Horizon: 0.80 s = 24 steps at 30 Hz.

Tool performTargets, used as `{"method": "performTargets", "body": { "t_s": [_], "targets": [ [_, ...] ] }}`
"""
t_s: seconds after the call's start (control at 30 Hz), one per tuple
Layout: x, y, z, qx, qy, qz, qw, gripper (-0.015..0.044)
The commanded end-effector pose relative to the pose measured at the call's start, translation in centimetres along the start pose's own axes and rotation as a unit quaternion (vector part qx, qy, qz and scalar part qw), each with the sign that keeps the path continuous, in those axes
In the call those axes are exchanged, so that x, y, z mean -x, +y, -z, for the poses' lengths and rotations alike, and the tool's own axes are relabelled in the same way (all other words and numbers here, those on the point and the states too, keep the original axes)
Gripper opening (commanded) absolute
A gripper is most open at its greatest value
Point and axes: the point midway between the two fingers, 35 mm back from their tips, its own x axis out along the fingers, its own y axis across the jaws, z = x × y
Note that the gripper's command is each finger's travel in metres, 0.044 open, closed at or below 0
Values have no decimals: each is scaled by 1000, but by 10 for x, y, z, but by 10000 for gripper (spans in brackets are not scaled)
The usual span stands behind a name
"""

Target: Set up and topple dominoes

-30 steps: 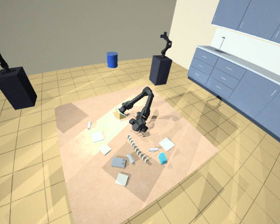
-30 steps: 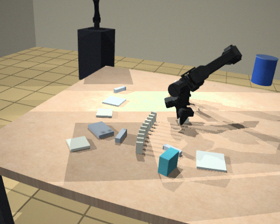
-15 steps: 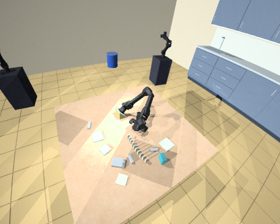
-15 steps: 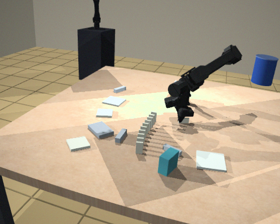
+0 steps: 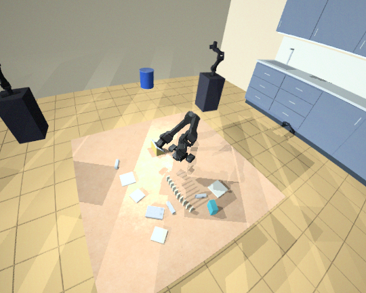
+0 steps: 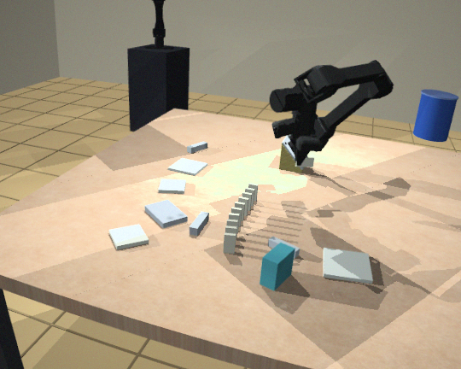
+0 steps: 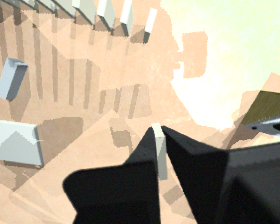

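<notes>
A curved row of several pale standing dominoes [image 5: 179, 194] [image 6: 239, 210] [image 7: 106, 16] runs across the middle of the table, all upright. My gripper [image 6: 301, 162] [image 7: 156, 130] is shut on one pale domino [image 6: 308, 162] [image 7: 161, 157]. It holds this domino above the table, beyond the row's far end and apart from it. In the wrist view the held domino sits between the fingertips, with the row at the top left. In the top view the arm hides the held domino. No other loose domino shows.
A teal block [image 5: 212, 207] [image 6: 277, 266], a grey bar [image 5: 200, 196] [image 6: 283, 246] [image 7: 11, 79] and a white tile [image 5: 218, 188] [image 6: 347, 266] [image 7: 16, 142] lie on one side of the row. More tiles and bars lie on the other. A yellow-sided block [image 5: 155, 148] [image 6: 289, 160] [image 7: 269, 107] stands near the arm.
</notes>
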Motion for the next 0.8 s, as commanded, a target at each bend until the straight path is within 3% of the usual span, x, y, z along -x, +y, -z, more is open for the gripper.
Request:
{"method": "performTargets", "body": {
  "t_s": [0.0,0.17,0.37,0.77],
  "targets": [
    [5,0,3,11,4,7,1000,20],
    [6,40,68,251,-2,11,968,20],
    [6,61,159,516,8,3,856,20],
    [-6,57,161,555,-17,33,831,20]
  ]
}}
